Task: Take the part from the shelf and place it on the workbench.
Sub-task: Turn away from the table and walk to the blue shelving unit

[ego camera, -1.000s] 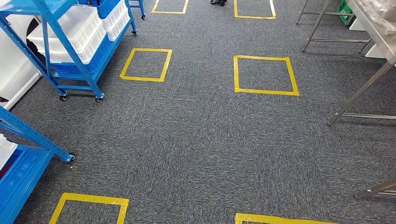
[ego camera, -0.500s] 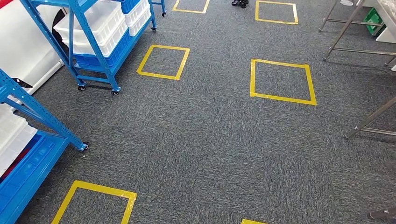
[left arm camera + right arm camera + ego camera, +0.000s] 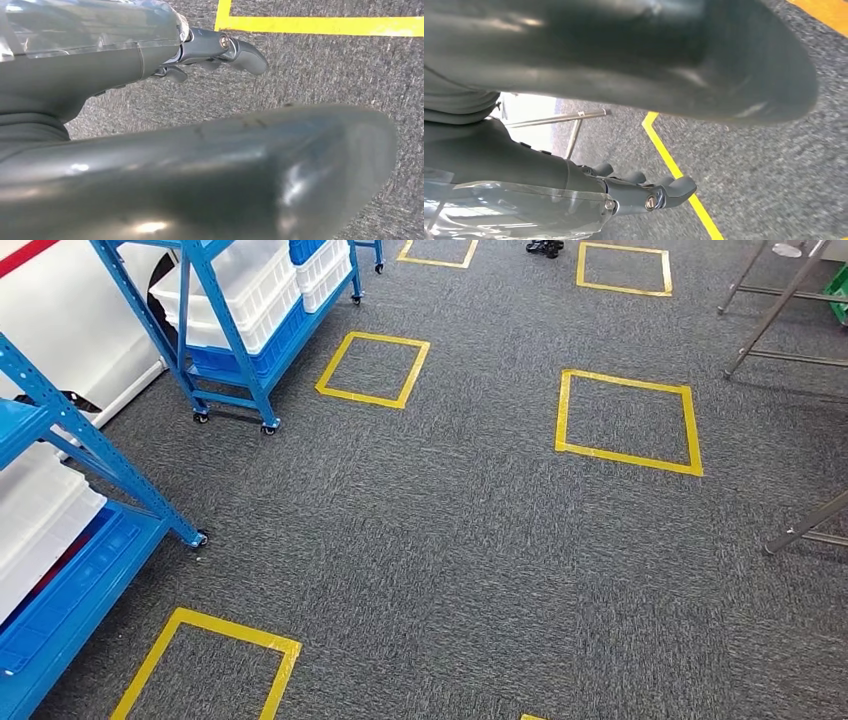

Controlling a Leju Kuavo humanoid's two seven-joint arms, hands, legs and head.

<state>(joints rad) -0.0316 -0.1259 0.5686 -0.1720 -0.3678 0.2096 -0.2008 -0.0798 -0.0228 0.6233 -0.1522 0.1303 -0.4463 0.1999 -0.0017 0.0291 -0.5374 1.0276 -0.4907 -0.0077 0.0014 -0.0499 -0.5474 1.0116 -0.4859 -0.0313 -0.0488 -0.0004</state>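
Judged at the walk-up step, nothing fetched yet: left hand (image 3: 210, 49) and right hand (image 3: 641, 194) hung empty, fingers loosely apart. Part presumably among white crates (image 3: 240, 285) on the blue shelf (image 3: 245, 365); could not tell which. Called next for closing on the shelf's front edge.

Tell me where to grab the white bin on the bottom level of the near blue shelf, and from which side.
Probably the upper edge of the white bin, along its long side facing the aisle, reaching in from the aisle. The near blue shelf is open on that side, while the level above seems to overhang the bin, so coming down from overhead looks blocked.
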